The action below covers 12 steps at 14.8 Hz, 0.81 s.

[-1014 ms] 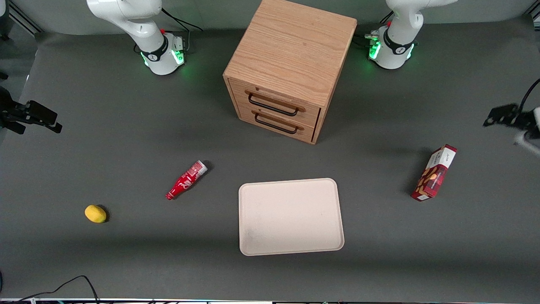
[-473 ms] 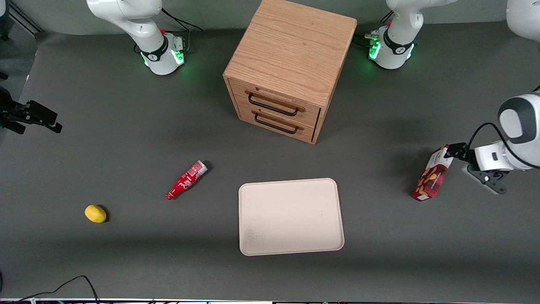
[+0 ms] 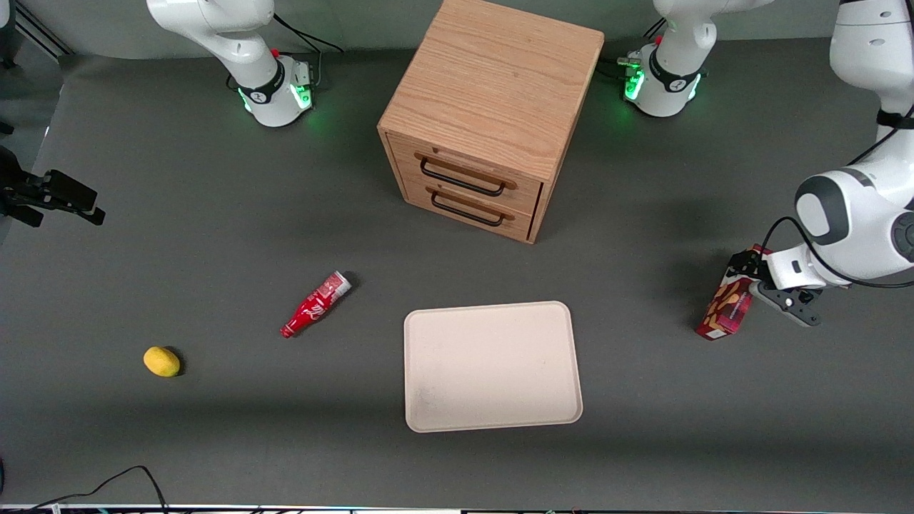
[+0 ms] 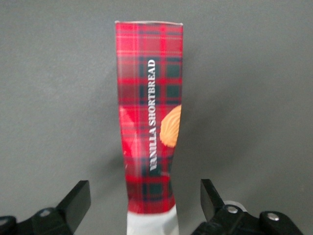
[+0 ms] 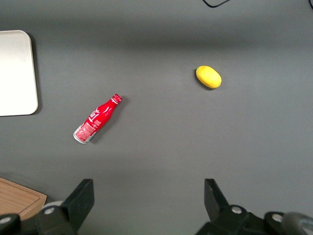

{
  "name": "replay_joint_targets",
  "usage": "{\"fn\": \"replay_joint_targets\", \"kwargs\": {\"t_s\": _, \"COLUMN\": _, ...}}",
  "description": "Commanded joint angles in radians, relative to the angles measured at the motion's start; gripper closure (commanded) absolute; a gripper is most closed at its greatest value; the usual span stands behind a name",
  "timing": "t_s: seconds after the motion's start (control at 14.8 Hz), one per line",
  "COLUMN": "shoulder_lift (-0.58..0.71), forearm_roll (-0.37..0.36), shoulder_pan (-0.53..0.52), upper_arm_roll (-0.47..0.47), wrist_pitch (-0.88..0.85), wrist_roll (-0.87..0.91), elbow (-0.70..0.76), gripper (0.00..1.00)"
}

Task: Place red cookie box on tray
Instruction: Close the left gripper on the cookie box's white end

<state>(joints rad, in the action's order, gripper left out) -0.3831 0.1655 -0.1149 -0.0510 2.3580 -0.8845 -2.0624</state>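
Note:
The red cookie box (image 3: pixel 725 310) lies on the grey table toward the working arm's end, well apart from the tray. In the left wrist view its red plaid face (image 4: pixel 150 112) with a cookie picture runs away from the camera. My gripper (image 3: pixel 747 273) is over the box's white label end, the end farther from the front camera. It is open, and one finger (image 4: pixel 78 196) stands on each side of the box (image 4: pixel 145 195) with a gap to either face. The cream tray (image 3: pixel 493 365) sits bare near the table's middle, nearer to the front camera than the cabinet.
A wooden two-drawer cabinet (image 3: pixel 493 114) stands at the table's middle, farther from the front camera than the tray. A small red bottle (image 3: pixel 315 304) lies beside the tray toward the parked arm's end. Farther that way sits a yellow lemon (image 3: pixel 161 361).
My arm has swung in from the working arm's end of the table and brought the open gripper over the box's white end. The box has not moved.

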Motion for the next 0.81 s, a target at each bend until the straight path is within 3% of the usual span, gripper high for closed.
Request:
{"fn": "replay_joint_targets", "kwargs": {"t_s": 0.0, "shoulder_lift": -0.002, "forearm_roll": 0.02, "shoulder_pan": 0.003, "upper_arm_roll": 0.002, "wrist_pitch": 0.061, "wrist_roll": -0.016, "elbow": -0.036, "gripper": 0.21}}
{"fn": "replay_joint_targets", "kwargs": {"t_s": 0.14, "shoulder_lift": -0.022, "forearm_roll": 0.043, "shoulder_pan": 0.003, "upper_arm_roll": 0.002, "wrist_pitch": 0.064, "wrist_roll": -0.016, "elbow": -0.035, "gripper": 0.61}}
{"fn": "replay_joint_targets", "kwargs": {"t_s": 0.2, "shoulder_lift": -0.025, "forearm_roll": 0.057, "shoulder_pan": 0.003, "upper_arm_roll": 0.002, "wrist_pitch": 0.064, "wrist_roll": -0.016, "elbow": -0.035, "gripper": 0.85}}
{"fn": "replay_joint_targets", "kwargs": {"t_s": 0.27, "shoulder_lift": -0.025, "forearm_roll": 0.06, "shoulder_pan": 0.001, "upper_arm_roll": 0.002, "wrist_pitch": 0.064, "wrist_roll": -0.016, "elbow": -0.035, "gripper": 1.0}}
{"fn": "replay_joint_targets", "kwargs": {"t_s": 0.74, "shoulder_lift": -0.007, "forearm_roll": 0.06, "shoulder_pan": -0.003, "upper_arm_roll": -0.004, "wrist_pitch": 0.03, "wrist_roll": -0.021, "elbow": -0.01, "gripper": 1.0}}
